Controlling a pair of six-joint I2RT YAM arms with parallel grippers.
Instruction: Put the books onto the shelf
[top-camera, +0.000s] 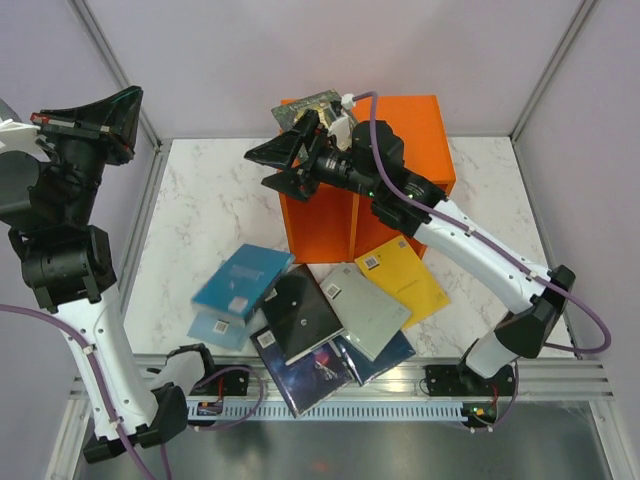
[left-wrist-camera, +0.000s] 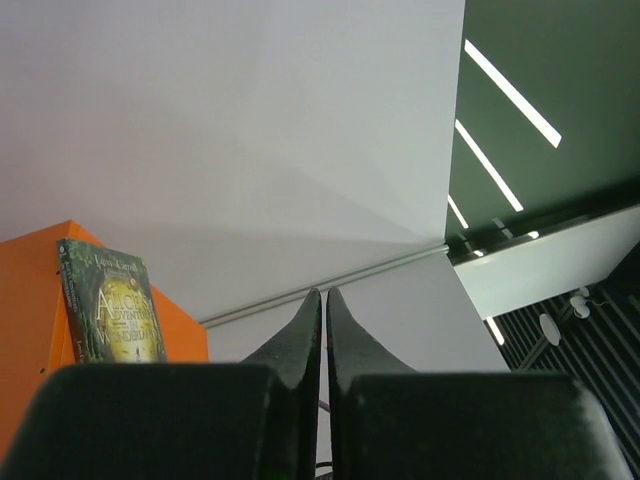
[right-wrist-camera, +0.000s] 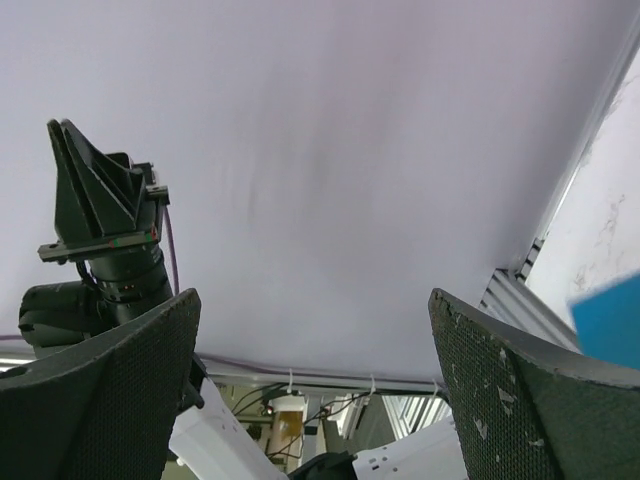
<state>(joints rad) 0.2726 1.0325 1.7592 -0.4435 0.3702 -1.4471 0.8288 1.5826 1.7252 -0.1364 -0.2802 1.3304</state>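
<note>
- Books (top-camera: 330, 320): several thin glossy paperbacks lie flat and overlapping on the counter (top-camera: 200, 200), near its front edge and just in front of the shelf (top-camera: 415, 120).
- One more, a dark green book (left-wrist-camera: 110, 310), is on the shelf's roof at its back left corner. In the left wrist view it looks upright but lies flat. Whether either cubby holds anything cannot be told from above.
- Right jaws: spread wide and holding nothing. The right arm (top-camera: 470, 250) carries them in front of the shelf's upper left face, pointing left.
- Left jaws: pressed together on nothing, raised high at the left on the left arm (top-camera: 95, 320), well apart from the pile.
- Handling, as I judge it: each book is light, so weight is no worry. The covers look slick, so a loose pinch may slide off.
- Being so thin, they will likely flop or fan open if taken by the page edge. The spine side should be the stiffer place to hold.
- Lying flat, a book offers little edge. The best holds are probably where one overlaps another and a corner rides up. The teal book (top-camera: 243, 280) seems to rest on the light blue book (top-camera: 215, 328), and the grey-green book (top-camera: 365, 312) lies atop its neighbours.
- The yellow book (top-camera: 403, 280) lies nearest the shelf's right cubby but mostly flat on the counter, so it may need tilting first.
</note>
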